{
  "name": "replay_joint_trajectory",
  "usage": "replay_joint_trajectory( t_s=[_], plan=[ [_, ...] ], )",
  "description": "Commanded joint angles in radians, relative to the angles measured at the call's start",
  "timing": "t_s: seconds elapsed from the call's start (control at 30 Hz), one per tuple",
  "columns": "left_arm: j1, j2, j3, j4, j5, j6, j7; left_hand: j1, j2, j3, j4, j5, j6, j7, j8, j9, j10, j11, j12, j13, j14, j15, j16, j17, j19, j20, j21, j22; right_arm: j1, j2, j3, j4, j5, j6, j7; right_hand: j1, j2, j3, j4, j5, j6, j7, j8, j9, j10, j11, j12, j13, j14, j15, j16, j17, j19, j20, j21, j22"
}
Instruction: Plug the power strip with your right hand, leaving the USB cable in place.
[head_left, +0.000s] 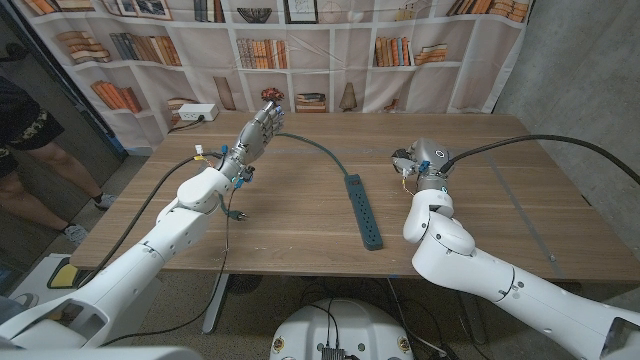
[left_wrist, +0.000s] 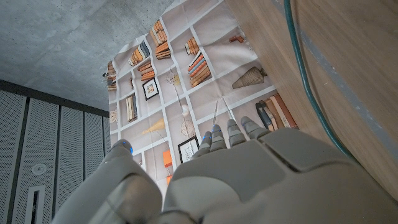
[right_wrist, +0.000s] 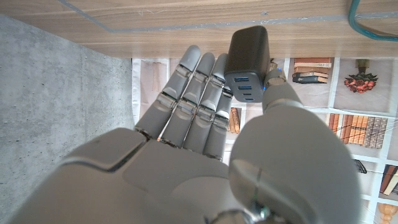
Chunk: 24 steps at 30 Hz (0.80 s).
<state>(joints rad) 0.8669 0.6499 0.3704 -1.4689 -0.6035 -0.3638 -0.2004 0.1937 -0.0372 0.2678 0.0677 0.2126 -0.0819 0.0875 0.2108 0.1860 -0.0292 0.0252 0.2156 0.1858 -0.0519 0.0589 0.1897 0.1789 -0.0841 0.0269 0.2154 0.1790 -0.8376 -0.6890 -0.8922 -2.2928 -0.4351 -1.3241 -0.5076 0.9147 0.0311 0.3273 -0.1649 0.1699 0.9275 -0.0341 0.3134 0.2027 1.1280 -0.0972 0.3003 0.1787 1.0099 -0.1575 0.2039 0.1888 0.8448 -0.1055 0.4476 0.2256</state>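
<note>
A black box-shaped USB charger block (right_wrist: 249, 62) is seen pinched between thumb and fingers of the right hand (right_wrist: 205, 143), raised over the wooden table (head_left: 300, 215). The dark green power strip (head_left: 364, 210) lies flat mid-table, its cable running toward the left hand (head_left: 262, 125), which is raised, fingers extended, holding nothing. Risk: a tilted block could miss the sockets or shove the unheld strip aside.

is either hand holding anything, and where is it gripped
The right hand holds a black charger block by its sides, thumb against fingers. The left hand holds nothing.
</note>
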Motion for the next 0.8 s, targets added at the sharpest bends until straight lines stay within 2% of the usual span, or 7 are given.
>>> replay_joint_trajectory(
  t_s=[0.03, 0.13, 0.27, 0.3, 0.43, 0.8],
  plan=[
    [-0.005, 0.004, 0.004, 0.012, -0.012, -0.007, -0.031, 0.007, 0.01, 0.0, -0.002, -0.001, 0.006, 0.002, 0.005, 0.003, 0.006, 0.0, 0.003, 0.003, 0.009, 0.002, 0.003, 0.002, -0.003, 0.006, -0.001, 0.004, 0.014, 0.02, -0.053, -0.048, -0.026, -0.072, 0.022, 0.077, 0.067, 0.021, 0.014, 0.003, 0.135, -0.127, -0.002, 0.001, 0.096, -0.085, -0.005, 0.006, 0.013, -0.069, 0.005, 0.002, 0.009, -0.077, 0.007, 0.001],
    [-0.007, 0.008, 0.006, 0.01, -0.013, 0.0, -0.037, 0.009, 0.013, 0.001, -0.002, -0.001, 0.007, 0.002, 0.004, 0.003, 0.004, -0.001, 0.002, 0.003, 0.008, 0.003, 0.002, 0.002, -0.003, 0.007, -0.001, 0.004, -0.003, 0.045, -0.062, -0.042, -0.127, -0.072, 0.084, 0.077, 0.066, 0.021, 0.014, 0.003, 0.135, -0.127, -0.002, 0.001, 0.097, -0.088, -0.006, 0.006, 0.015, -0.068, 0.004, 0.001, 0.009, -0.076, 0.009, 0.001],
    [-0.007, 0.01, 0.007, 0.011, -0.016, 0.005, -0.042, 0.012, 0.017, 0.003, -0.002, -0.002, 0.006, 0.002, 0.003, 0.003, 0.003, 0.0, 0.001, 0.003, 0.008, 0.004, 0.001, 0.002, -0.005, 0.008, -0.002, 0.004, -0.03, 0.091, -0.06, -0.024, -0.317, -0.072, 0.245, 0.076, 0.064, 0.021, 0.014, 0.003, 0.137, -0.129, -0.003, 0.001, 0.105, -0.088, -0.006, 0.006, 0.017, -0.067, 0.002, 0.001, 0.012, -0.075, 0.013, 0.001],
    [-0.007, 0.011, 0.007, 0.012, -0.017, 0.004, -0.044, 0.012, 0.017, 0.003, -0.002, -0.002, 0.007, 0.001, 0.003, 0.003, 0.003, -0.001, 0.0, 0.003, 0.008, 0.003, 0.001, 0.002, -0.005, 0.008, -0.002, 0.004, -0.035, 0.1, -0.061, -0.02, -0.365, -0.072, 0.289, 0.075, 0.063, 0.021, 0.015, 0.004, 0.138, -0.128, -0.003, 0.001, 0.11, -0.078, -0.006, 0.007, 0.019, -0.067, 0.001, 0.001, 0.012, -0.074, 0.014, 0.0],
    [-0.007, 0.011, 0.006, 0.014, -0.018, -0.001, -0.049, 0.014, 0.021, 0.004, -0.003, -0.002, 0.006, 0.001, 0.002, 0.003, 0.005, 0.0, 0.0, 0.003, 0.008, 0.002, 0.001, 0.002, -0.006, 0.009, -0.003, 0.004, -0.045, 0.135, -0.07, -0.001, -0.51, -0.072, 0.417, 0.074, 0.063, 0.021, 0.017, 0.004, 0.142, -0.13, -0.003, 0.002, 0.109, -0.087, -0.009, 0.007, 0.024, -0.066, 0.0, 0.001, 0.014, -0.074, 0.019, 0.0],
    [-0.013, 0.006, 0.011, 0.027, -0.014, -0.016, -0.064, 0.02, 0.028, 0.007, -0.004, -0.003, 0.006, 0.001, 0.0, 0.003, 0.004, -0.003, -0.001, 0.003, 0.007, 0.002, -0.001, 0.001, -0.007, 0.01, -0.004, 0.004, -0.049, 0.172, -0.103, 0.016, -0.723, -0.072, 0.611, 0.067, 0.059, 0.019, 0.019, 0.007, 0.15, -0.129, -0.003, 0.002, 0.12, -0.084, -0.01, 0.01, 0.037, -0.067, 0.0, 0.0, 0.024, -0.073, 0.029, -0.002]
  ],
)
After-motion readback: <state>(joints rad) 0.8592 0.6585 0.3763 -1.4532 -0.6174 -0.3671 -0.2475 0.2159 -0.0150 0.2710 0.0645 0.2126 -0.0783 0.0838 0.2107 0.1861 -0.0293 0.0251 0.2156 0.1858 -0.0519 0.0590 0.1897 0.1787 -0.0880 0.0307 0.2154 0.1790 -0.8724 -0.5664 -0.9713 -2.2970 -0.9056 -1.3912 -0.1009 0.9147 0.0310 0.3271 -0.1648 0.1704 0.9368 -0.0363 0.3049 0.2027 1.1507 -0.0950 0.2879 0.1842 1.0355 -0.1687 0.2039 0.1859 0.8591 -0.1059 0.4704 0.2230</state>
